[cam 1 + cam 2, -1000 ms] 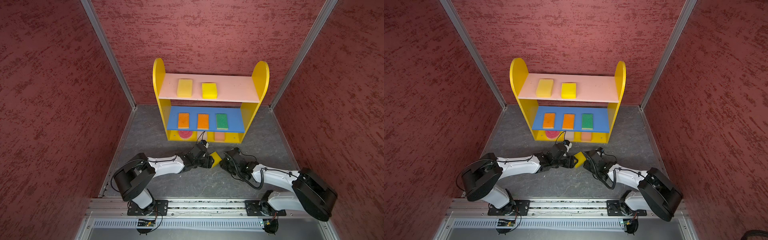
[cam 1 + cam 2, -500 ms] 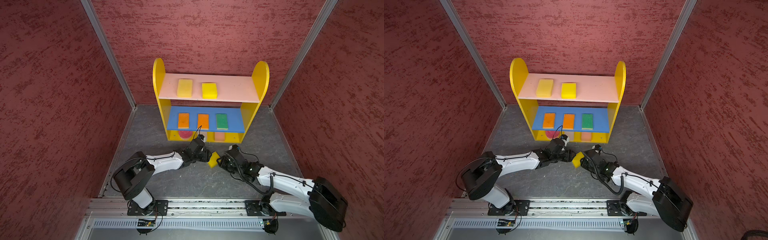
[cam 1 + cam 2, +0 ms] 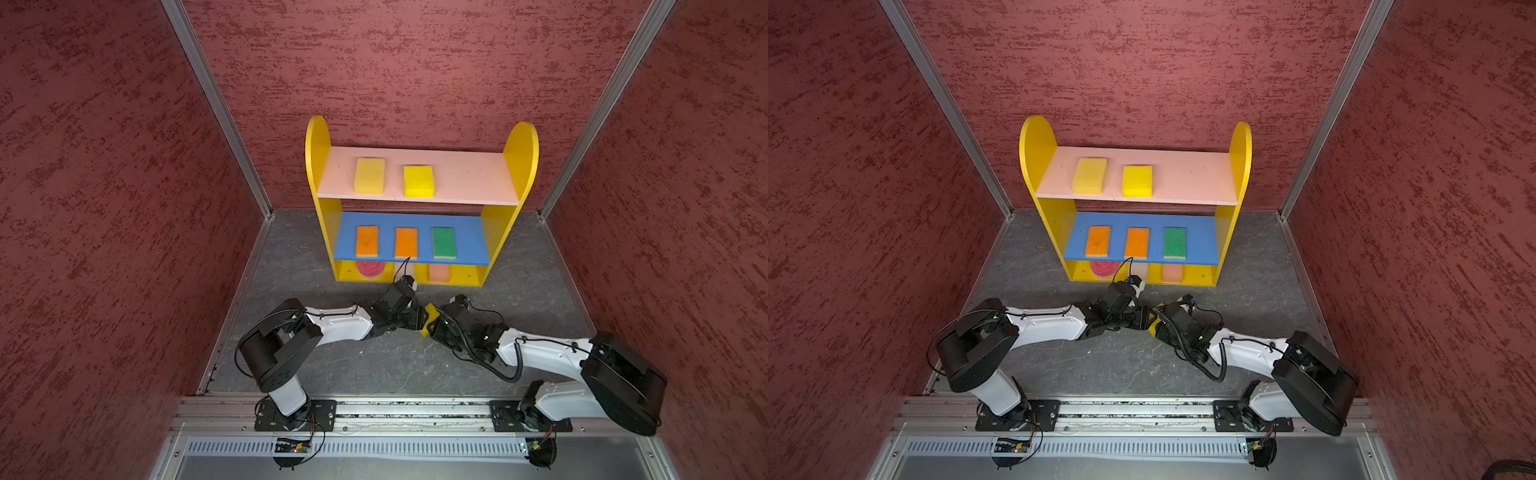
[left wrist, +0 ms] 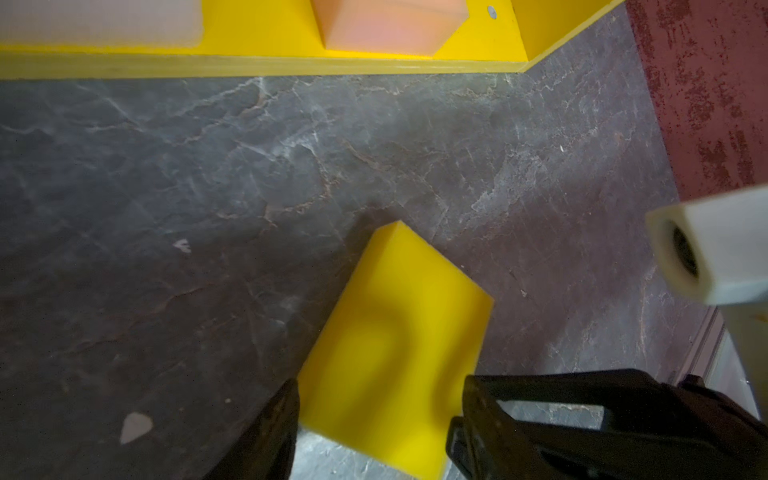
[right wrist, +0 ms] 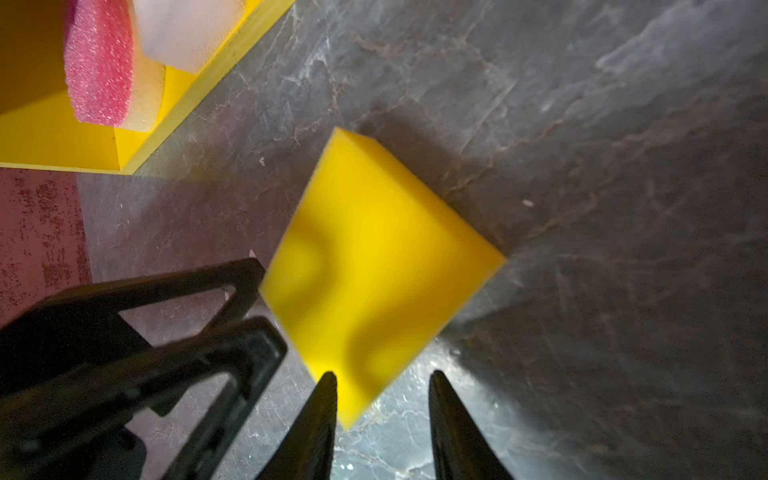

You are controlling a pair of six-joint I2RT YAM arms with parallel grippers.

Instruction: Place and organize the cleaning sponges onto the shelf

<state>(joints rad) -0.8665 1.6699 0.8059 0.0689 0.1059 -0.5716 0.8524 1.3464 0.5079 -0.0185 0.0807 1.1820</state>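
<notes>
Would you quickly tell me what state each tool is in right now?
Left tool: part open around the yellow sponge.
Right tool: straddles the sponge's corner; grip cannot be told.

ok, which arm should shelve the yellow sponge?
Left, probably. The yellow sponge sits squarely inside the left gripper; the right gripper reaches only a corner. The pink board's free end is rightward, though.

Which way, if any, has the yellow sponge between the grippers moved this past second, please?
No: the yellow sponge keeps its place in front of the shelf.
</notes>
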